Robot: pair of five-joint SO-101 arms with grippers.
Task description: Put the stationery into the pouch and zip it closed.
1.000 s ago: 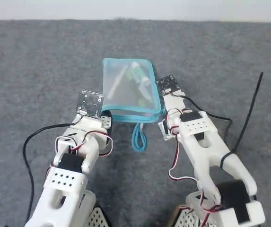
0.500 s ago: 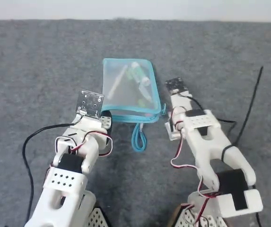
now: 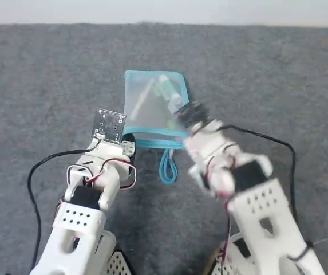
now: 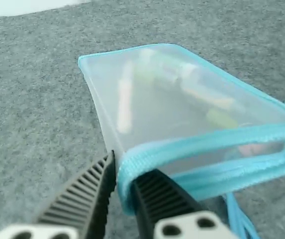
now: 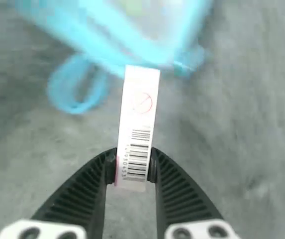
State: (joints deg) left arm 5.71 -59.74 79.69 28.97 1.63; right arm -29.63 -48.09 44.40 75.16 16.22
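The left jaws are clamped on the near left corner of the pouch, pinching its blue zipper edge. The right jaws are closed on one end of a small white block, whose other end points toward the pouch. The block's wrapper carries a barcode with digits too small to read and a faint red round mark. Its far end comes close to the pouch's near right corner, beside the blue strap loop; whether it touches there cannot be told. The pouch lies on the grey counter, just beyond the two arms, zipper side nearest, with the two zipper bands standing apart. Through its clear wall show a pale stick, a green pen and a yellow-green piece. The strap loop trails nearer from the zipper edge.
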